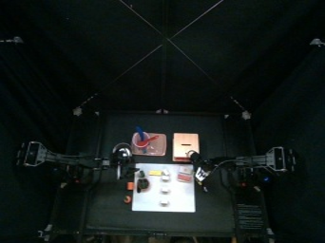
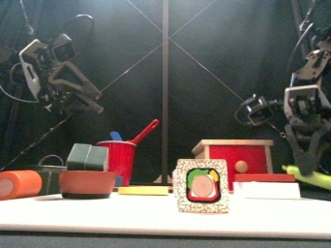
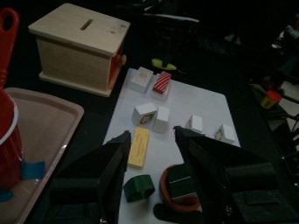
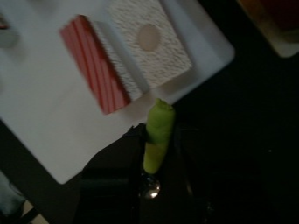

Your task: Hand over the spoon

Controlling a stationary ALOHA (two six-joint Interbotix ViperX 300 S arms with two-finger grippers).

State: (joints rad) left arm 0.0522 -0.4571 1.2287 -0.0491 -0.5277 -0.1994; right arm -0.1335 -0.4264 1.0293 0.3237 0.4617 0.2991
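The spoon (image 4: 158, 136), green-handled, is held in the right hand above the right edge of the white mat (image 4: 70, 131). It is held up off the mat and the bench (image 4: 246, 122). On the mat just beside it are a red striped block (image 4: 93, 63) and a white speckled block (image 4: 149, 39). The bench on the spoon's far side is open.

The right hand (image 2: 305, 155) hangs low, holding the spoon. Its jaws are closed on the green handle.

The left hand (image 3: 149, 138) hovers above the mat's left side with its jaws wide apart and nothing between them. Under it are a yellow block (image 3: 139, 146) and a dark green block (image 3: 139, 185).

A wooden box (image 3: 79, 44) and a pink tray (image 3: 47, 122) holding a red cup (image 2: 119, 160) crowd the back of the bench. A framed card (image 2: 202, 187) stands upright at the front edge.
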